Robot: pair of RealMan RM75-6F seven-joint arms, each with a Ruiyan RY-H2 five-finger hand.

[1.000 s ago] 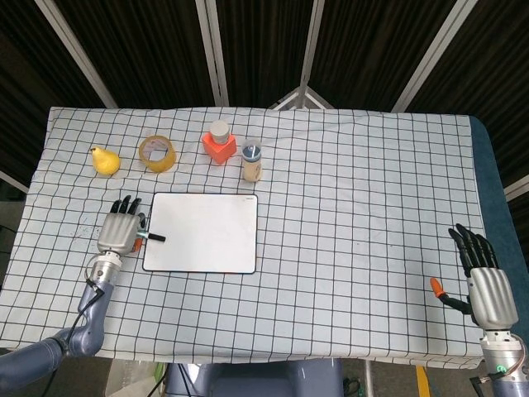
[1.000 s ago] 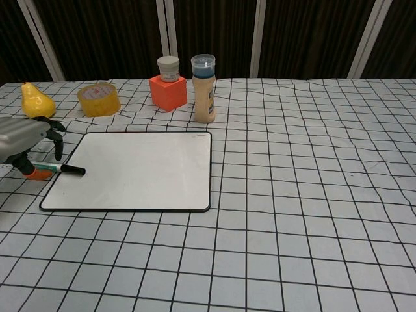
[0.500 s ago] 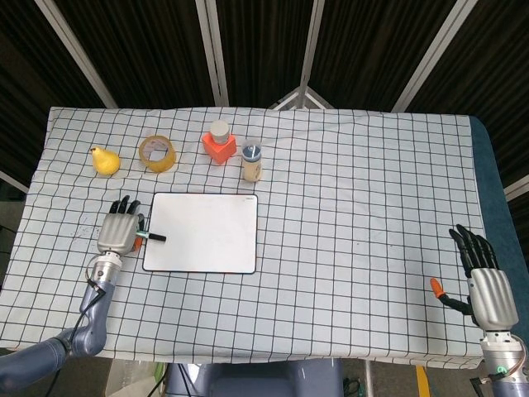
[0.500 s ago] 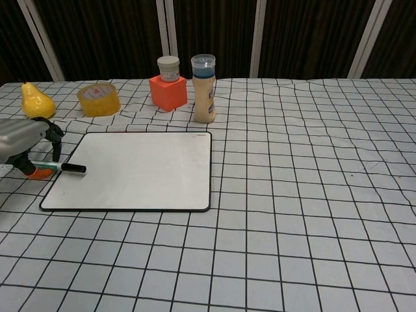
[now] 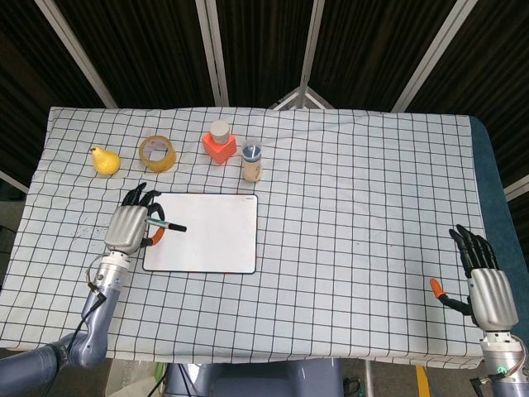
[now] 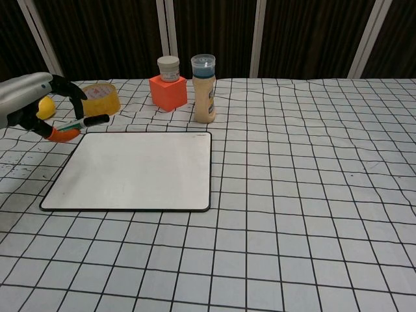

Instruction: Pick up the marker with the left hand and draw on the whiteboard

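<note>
My left hand point(image 5: 131, 226) point(image 6: 34, 104) holds the marker point(image 5: 168, 225) point(image 6: 86, 121) lifted above the table, its black tip pointing right over the left part of the whiteboard point(image 5: 205, 234) point(image 6: 136, 170). The whiteboard is blank, white with a black rim, flat on the checked cloth. My right hand point(image 5: 486, 285) rests open at the table's near right corner, far from the board; the chest view does not show it.
A yellow pear point(image 5: 104, 160) point(image 6: 44, 108), a tape roll point(image 5: 156, 153) point(image 6: 99, 99), an orange box with a white jar point(image 5: 219, 144) point(image 6: 168, 86) and a blue-capped bottle point(image 5: 252, 160) point(image 6: 204, 89) stand behind the board.
My left hand has risen from the table with the marker and moved right and forward; the marker tip now hangs over the board's left part. The right hand has not moved.
</note>
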